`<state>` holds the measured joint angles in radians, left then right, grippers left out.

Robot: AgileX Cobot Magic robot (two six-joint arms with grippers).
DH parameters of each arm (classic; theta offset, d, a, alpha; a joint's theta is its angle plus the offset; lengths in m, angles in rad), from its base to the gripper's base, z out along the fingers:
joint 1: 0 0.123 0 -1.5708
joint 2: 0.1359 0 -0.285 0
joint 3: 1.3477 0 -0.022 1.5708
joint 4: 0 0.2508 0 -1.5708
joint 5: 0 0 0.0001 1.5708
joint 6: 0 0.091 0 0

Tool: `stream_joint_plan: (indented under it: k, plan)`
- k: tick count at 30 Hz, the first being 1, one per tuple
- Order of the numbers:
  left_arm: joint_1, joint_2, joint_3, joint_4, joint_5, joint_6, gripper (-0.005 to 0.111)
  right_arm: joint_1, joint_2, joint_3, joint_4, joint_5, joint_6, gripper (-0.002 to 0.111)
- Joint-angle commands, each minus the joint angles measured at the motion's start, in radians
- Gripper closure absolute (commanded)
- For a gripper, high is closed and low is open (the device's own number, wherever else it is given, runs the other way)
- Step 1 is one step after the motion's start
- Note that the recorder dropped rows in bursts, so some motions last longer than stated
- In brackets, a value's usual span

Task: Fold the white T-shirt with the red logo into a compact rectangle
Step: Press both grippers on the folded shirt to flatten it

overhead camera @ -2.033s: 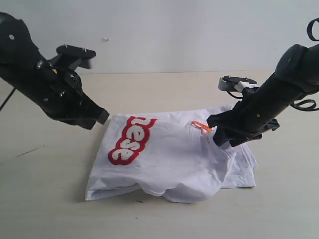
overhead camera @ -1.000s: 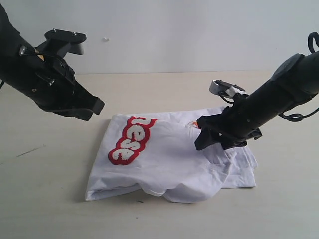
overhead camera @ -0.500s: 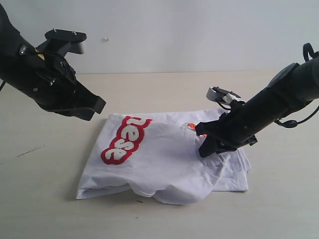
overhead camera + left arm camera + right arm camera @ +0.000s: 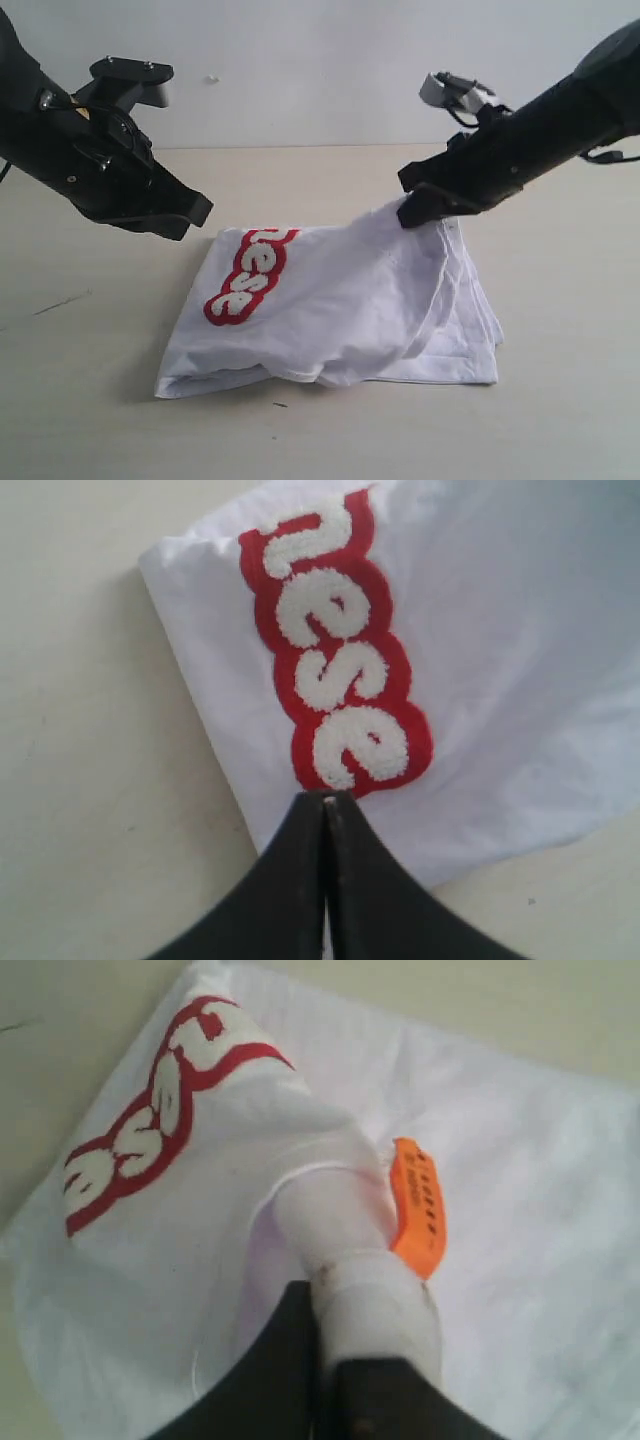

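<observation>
Cotton collar of the white T-shirt [image 4: 330, 300] has risen toward upper right, pinched in my right hand [image 4: 410, 212]: fold starting.

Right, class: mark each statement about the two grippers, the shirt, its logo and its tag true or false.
1. The right gripper is shut on the shirt, holding part of it raised. True.
2. The left gripper grips the shirt. False: it is shut on nothing and does not touch the shirt.
3. The logo faces up. True.
4. The tag lies on the logo. False: it sits beside the right gripper, apart from the logo.
</observation>
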<state>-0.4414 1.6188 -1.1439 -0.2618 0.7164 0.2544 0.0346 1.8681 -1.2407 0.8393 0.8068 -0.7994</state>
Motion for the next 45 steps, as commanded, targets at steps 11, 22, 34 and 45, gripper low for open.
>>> stream_joint_plan:
  k: [11,22,34,45]
  plan:
    - [-0.006,-0.007,0.004,-0.023,-0.029,0.003,0.107,0.001,0.018,-0.054,-0.644,-0.261,0.234,0.108]
    - [-0.013,-0.007,0.004,-0.127,0.007,0.110,0.107,0.001,0.032,-0.054,-0.905,-0.317,0.540,0.072]
    - [-0.017,-0.007,0.004,-0.157,0.017,0.137,0.107,0.092,0.142,-0.054,-0.563,-0.165,0.393,0.108]
    - [-0.083,-0.003,0.027,-0.169,0.011,0.213,0.107,0.262,0.320,-0.054,-0.404,-0.194,0.323,0.108]
